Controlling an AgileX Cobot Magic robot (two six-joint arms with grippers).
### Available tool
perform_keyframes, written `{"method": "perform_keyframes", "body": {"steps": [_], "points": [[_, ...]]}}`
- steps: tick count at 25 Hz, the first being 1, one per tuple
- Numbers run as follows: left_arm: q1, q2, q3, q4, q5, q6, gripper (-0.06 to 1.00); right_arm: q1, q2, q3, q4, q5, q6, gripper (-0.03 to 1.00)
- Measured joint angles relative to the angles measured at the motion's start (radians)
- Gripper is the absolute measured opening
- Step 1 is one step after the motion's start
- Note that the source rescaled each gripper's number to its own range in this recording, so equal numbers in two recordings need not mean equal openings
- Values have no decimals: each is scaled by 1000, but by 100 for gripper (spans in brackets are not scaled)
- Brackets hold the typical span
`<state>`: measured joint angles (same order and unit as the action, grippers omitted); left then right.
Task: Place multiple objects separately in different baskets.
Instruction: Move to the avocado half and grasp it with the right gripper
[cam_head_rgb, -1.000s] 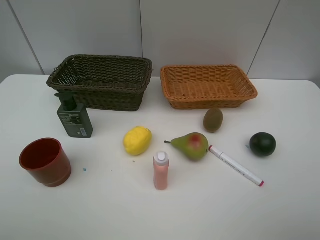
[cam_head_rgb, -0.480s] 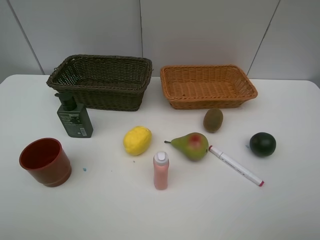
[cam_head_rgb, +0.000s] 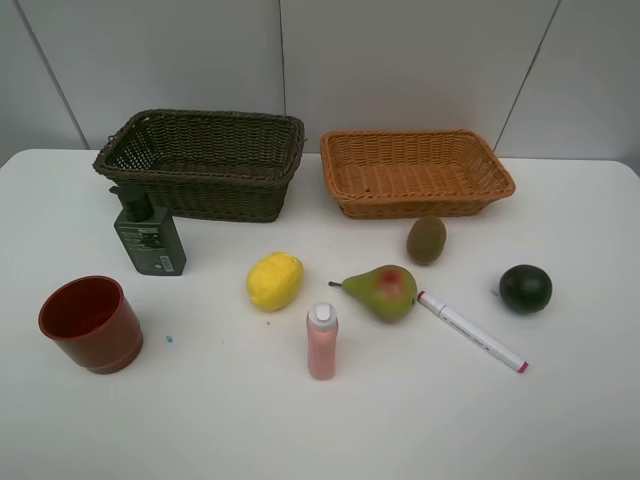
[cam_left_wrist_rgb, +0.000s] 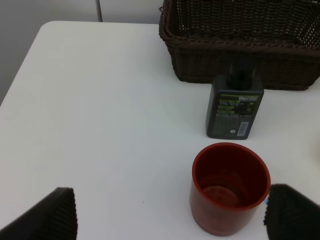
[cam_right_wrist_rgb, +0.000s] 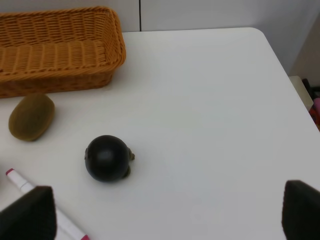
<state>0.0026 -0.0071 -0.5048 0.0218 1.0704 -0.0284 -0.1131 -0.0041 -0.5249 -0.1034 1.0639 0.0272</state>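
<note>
On the white table lie a yellow lemon (cam_head_rgb: 275, 281), a green-red pear (cam_head_rgb: 383, 292), a brown kiwi (cam_head_rgb: 426, 240), a dark green round fruit (cam_head_rgb: 525, 288), a white marker (cam_head_rgb: 471, 331) and a pink white-capped bottle (cam_head_rgb: 322, 342). A red cup (cam_head_rgb: 91, 323) and a dark green pump bottle (cam_head_rgb: 149, 236) stand at the left. The dark brown basket (cam_head_rgb: 205, 163) and the orange-tan basket (cam_head_rgb: 414, 171) stand empty at the back. My left gripper (cam_left_wrist_rgb: 170, 220) is open, hovering near the cup (cam_left_wrist_rgb: 229, 187). My right gripper (cam_right_wrist_rgb: 165, 215) is open, near the round fruit (cam_right_wrist_rgb: 106, 158). Neither shows in the exterior view.
The table's left edge (cam_left_wrist_rgb: 20, 65) and right edge (cam_right_wrist_rgb: 285, 70) are close to the grippers. A grey panelled wall (cam_head_rgb: 400, 60) rises behind the baskets. The pump bottle (cam_left_wrist_rgb: 235, 107) stands right in front of the dark basket (cam_left_wrist_rgb: 240, 45).
</note>
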Motion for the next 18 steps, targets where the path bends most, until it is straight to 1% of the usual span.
{"method": "perform_keyframes", "body": {"steps": [18], "points": [[0,0,0,0,0,0,97,0,0,0,0,0,0,98]]}}
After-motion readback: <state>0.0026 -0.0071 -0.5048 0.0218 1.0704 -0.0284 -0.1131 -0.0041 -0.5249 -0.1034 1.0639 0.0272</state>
